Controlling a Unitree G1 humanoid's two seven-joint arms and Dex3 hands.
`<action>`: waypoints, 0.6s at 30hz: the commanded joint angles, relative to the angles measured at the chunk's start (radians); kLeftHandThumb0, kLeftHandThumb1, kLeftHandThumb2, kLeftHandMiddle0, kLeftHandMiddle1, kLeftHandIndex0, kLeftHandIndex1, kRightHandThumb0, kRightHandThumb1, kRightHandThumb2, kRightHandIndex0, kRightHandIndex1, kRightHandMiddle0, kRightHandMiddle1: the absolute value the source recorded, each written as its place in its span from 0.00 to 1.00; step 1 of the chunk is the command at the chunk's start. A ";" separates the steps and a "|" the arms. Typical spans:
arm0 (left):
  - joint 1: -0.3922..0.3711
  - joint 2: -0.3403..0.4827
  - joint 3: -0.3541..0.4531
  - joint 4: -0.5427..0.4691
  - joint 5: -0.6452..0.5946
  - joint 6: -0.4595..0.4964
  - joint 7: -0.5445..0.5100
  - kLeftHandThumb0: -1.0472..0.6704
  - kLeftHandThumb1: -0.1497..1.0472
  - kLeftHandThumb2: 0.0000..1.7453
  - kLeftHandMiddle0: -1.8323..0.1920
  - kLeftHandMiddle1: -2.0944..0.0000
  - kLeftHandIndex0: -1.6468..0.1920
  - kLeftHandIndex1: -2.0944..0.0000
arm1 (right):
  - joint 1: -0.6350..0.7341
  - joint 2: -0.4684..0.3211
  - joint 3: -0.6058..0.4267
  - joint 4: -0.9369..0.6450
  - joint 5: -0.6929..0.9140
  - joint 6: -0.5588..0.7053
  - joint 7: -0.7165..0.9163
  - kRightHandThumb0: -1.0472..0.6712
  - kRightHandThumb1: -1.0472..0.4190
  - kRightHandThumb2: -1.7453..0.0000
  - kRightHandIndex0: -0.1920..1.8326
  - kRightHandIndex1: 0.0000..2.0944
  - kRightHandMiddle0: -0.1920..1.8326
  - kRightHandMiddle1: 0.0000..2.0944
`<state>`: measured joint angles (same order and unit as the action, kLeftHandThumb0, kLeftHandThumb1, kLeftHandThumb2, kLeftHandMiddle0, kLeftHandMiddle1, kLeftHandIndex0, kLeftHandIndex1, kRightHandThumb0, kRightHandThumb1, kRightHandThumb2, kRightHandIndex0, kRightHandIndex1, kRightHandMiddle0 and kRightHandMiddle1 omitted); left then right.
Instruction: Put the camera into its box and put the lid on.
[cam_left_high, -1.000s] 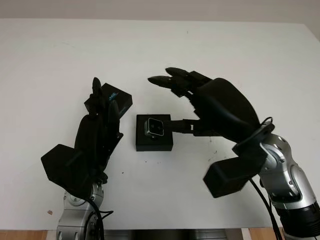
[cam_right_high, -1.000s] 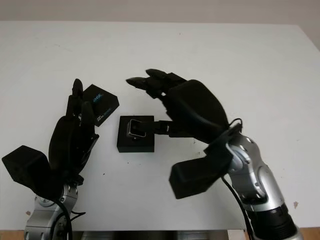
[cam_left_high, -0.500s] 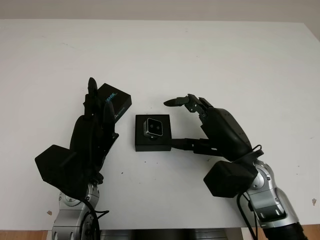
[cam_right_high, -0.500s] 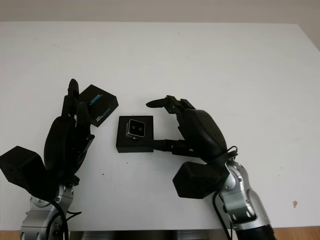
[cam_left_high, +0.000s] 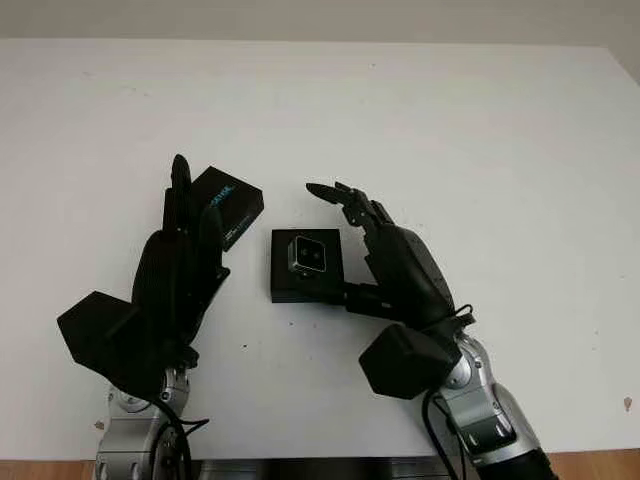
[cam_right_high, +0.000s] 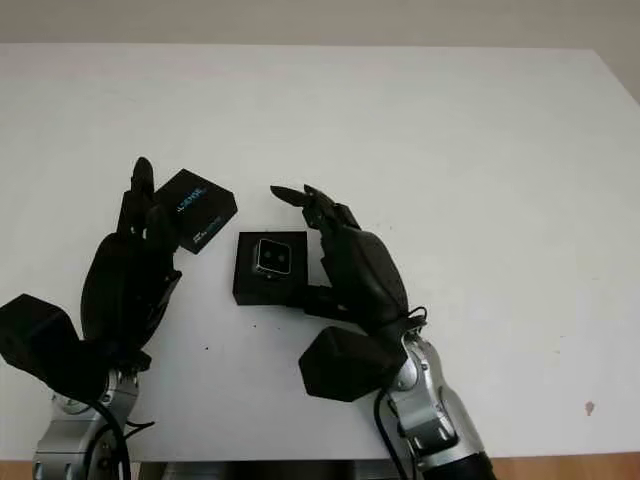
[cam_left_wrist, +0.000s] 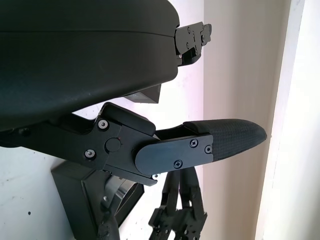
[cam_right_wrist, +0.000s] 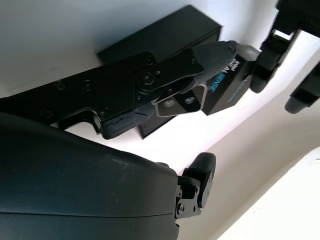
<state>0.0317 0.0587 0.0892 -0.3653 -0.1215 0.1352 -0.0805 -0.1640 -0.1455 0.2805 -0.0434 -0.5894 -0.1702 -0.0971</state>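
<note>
I see the camera (cam_left_high: 308, 255), a small silvery metal block with rounded corners and dark lenses on its face, sitting in the square matte black box (cam_left_high: 305, 266) at the centre of the head view, on the smooth white table (cam_left_high: 480, 130). The box is open on top, its flat rim framing the camera on all sides. The lid (cam_left_high: 228, 205), a flat black cardboard piece with sharp corners and pale blue printed lettering, lies tilted up and to the left of the box, apart from it, in the centre-left of the frame. My left hand (cam_left_high: 180, 270), glossy black plastic with jointed fingers, stands at lower left with its fingers pointing up the frame; its fingertips (cam_left_high: 181, 170) reach up beside the lid's left edge, and I cannot tell whether they touch it. It is open and has hold of nothing. My right hand (cam_left_high: 385, 255) sits just right of the box, its rounded black shell at lower centre-right, its upper fingers arching up past the box's upper right corner and its thumb lying along the box's lower right side. It is open too, grasping nothing. In the right wrist view the thumb, a flat screwed link with a textured pad (cam_right_wrist: 220, 50), crosses in front of the camera (cam_right_wrist: 182, 102) and the lid's lettering (cam_right_wrist: 225, 82).
</note>
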 joint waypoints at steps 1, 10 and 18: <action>0.017 0.006 0.006 0.008 -0.004 -0.003 -0.003 0.13 1.00 0.33 1.00 1.00 1.00 1.00 | -0.007 0.020 0.011 -0.001 -0.006 0.009 -0.015 0.15 0.07 0.97 0.11 0.19 0.05 0.50; 0.037 0.016 0.005 -0.012 0.006 0.002 0.000 0.13 1.00 0.34 1.00 1.00 1.00 1.00 | -0.018 0.023 0.027 0.044 -0.046 -0.026 -0.115 0.19 0.07 0.97 0.07 0.43 0.10 0.73; 0.041 0.017 0.009 -0.014 -0.008 0.005 -0.001 0.13 1.00 0.34 1.00 1.00 1.00 1.00 | -0.042 -0.003 0.018 0.108 -0.081 -0.080 -0.204 0.25 0.07 0.97 0.08 0.52 0.17 0.75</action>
<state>0.0513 0.0736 0.0928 -0.3789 -0.1257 0.1358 -0.0818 -0.2013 -0.1390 0.3047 0.0480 -0.6646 -0.2369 -0.2867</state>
